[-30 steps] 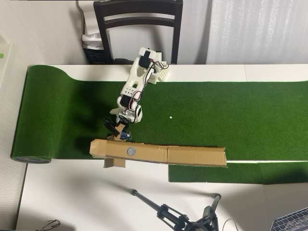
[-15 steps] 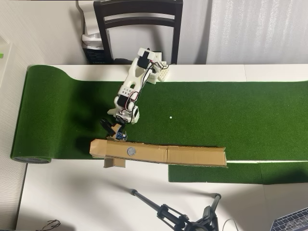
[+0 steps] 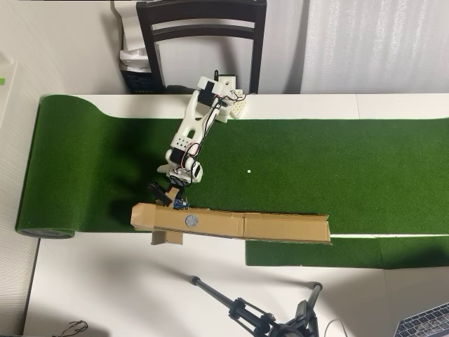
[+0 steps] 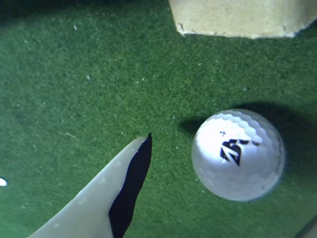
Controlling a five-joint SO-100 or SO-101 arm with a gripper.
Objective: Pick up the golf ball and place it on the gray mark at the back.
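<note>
Turf (image 3: 337,175) covers most of the table, and the ball (image 4: 238,154) rests on it untouched, so the task is at its very start: nothing lifted, nothing placed. In the wrist view the ball sits just below the near edge of the cardboard (image 4: 242,17), a patch of green between them, its dark logo facing up and its shadow spreading to the right. One finger (image 4: 106,198) of the gripper (image 3: 168,196) pokes in from the lower left of that view, pale with a black pad, its tip beside the ball but clearly apart from it; a sliver at the bottom right corner may be the other finger, though it is too small to be sure. I judge the claw spread wide with the ball lying between the fingers, nothing gripped. From overhead, the arm (image 3: 189,137) reaches from its base toward the cardboard strip (image 3: 231,223), the gripper low over the turf just on the arm's side of the strip's left end; the ball itself is hidden there. The mark (image 3: 190,220) is bare, a gray disc on the strip, near the gripper. Left to do: close on the ball, lift it, carry it the short way over the strip's edge, set it on the mark.
</note>
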